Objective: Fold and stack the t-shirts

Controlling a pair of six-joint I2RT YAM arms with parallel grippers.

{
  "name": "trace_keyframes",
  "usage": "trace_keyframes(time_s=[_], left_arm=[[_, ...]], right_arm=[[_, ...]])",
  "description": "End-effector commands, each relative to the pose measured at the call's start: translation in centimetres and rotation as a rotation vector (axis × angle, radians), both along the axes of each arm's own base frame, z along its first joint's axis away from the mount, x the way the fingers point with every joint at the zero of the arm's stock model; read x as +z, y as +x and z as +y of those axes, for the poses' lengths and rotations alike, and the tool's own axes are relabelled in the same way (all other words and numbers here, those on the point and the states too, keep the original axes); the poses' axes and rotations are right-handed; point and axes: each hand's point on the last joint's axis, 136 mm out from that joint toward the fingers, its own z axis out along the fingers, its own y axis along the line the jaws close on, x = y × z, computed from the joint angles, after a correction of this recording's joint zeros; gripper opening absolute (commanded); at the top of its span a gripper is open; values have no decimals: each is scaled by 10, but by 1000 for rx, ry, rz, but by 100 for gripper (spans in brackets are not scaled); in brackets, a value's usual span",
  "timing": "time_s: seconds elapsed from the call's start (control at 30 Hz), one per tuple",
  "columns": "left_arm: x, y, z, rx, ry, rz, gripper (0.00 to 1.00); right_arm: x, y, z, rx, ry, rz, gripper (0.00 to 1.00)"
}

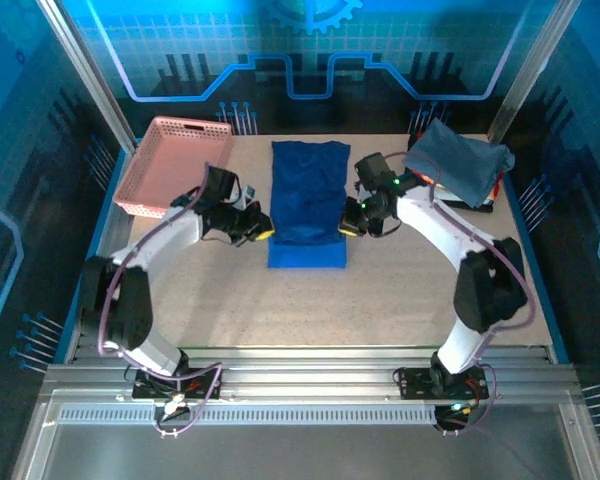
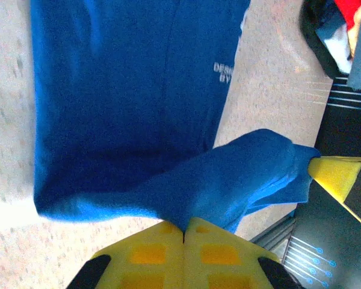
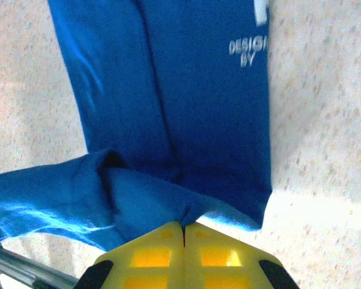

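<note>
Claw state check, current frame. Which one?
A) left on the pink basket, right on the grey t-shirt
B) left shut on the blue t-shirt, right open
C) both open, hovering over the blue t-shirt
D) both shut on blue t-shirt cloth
D: in the wrist views the left claw and the right claw are each closed, with a raised fold of the blue t-shirt pinched at the tips.

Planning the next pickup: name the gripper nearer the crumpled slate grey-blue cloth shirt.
Right. The right gripper holds the royal-blue cloth shirt on the side facing the grey-blue shirt; the left gripper holds its far side.
</note>
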Motion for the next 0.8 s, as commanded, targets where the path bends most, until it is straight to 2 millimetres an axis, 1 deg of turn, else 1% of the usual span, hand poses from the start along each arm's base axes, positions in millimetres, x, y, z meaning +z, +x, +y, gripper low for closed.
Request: trace_keyframes(time_s=[0.0, 0.1, 0.2, 0.37, 0.57, 0.6, 0.67, 0.7, 0.73, 0.77], left_arm=[[-4, 23, 10, -46, 11, 15, 0], [-15, 47, 16, -45, 18, 34, 0], [-24, 64, 18, -48, 18, 40, 0], [-45, 87, 19, -46, 21, 71, 0], [-63, 109, 17, -50, 26, 91, 0], [-65, 112, 17, -50, 29, 92, 0], [-70, 120, 17, -47, 26, 95, 0], [-71, 124, 17, -45, 26, 96, 1], [-73, 128, 17, -41, 24, 99, 4], [-70, 135, 16, -32, 15, 88, 6]], right_arm=[[-4, 24, -4, 61, 6, 25, 0], [-11, 51, -4, 66, 16, 39, 0], [-20, 73, -5, 58, 30, 52, 0], [-33, 97, -6, 49, 46, 72, 0], [-55, 116, -9, 24, 62, 110, 0], [-56, 118, -8, 19, 70, 110, 0], [-69, 125, -9, -3, 81, 129, 0], [-72, 129, -8, -19, 97, 133, 2], [-74, 138, -7, -41, 128, 131, 5], [-74, 148, -7, -74, 170, 132, 9]])
